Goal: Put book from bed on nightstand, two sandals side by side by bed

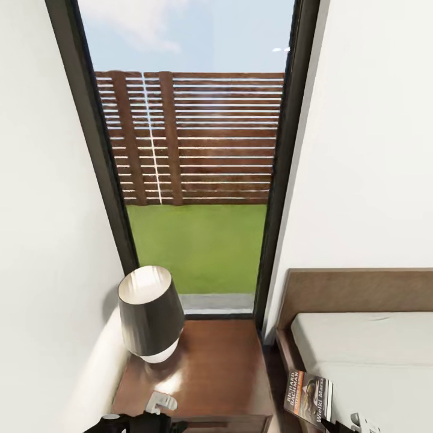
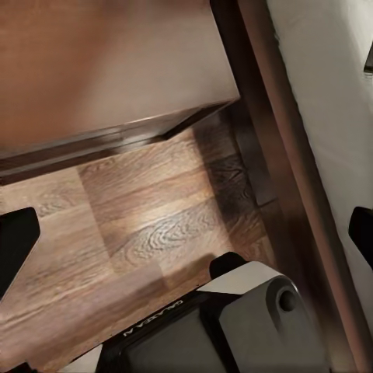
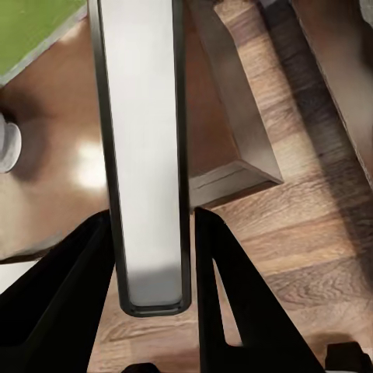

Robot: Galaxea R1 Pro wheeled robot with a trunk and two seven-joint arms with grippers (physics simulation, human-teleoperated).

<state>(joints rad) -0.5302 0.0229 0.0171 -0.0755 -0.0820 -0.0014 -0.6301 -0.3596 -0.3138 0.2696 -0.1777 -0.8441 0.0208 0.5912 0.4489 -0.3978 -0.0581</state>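
The book (image 1: 308, 397), a dark paperback with an orange band and "Richard Bachman" lettering, hangs above the left edge of the bed (image 1: 373, 343), close to the nightstand (image 1: 216, 367). My right gripper (image 1: 356, 423) is shut on it. In the right wrist view the book (image 3: 144, 155) shows edge-on between the two black fingers (image 3: 233, 295), over the nightstand (image 3: 47, 186) and the floor. My left gripper (image 1: 155, 410) hovers at the nightstand's front edge, and its fingers (image 2: 15, 241) stand wide apart with nothing between them. The sandals are out of view.
A dark lamp (image 1: 150, 313) stands on the back left of the nightstand. Behind it is a tall dark-framed window (image 1: 198, 180), with white walls on both sides. A narrow strip of wood floor (image 2: 155, 225) separates the nightstand from the bed frame (image 2: 272, 140). My base (image 2: 233, 326) sits just below.
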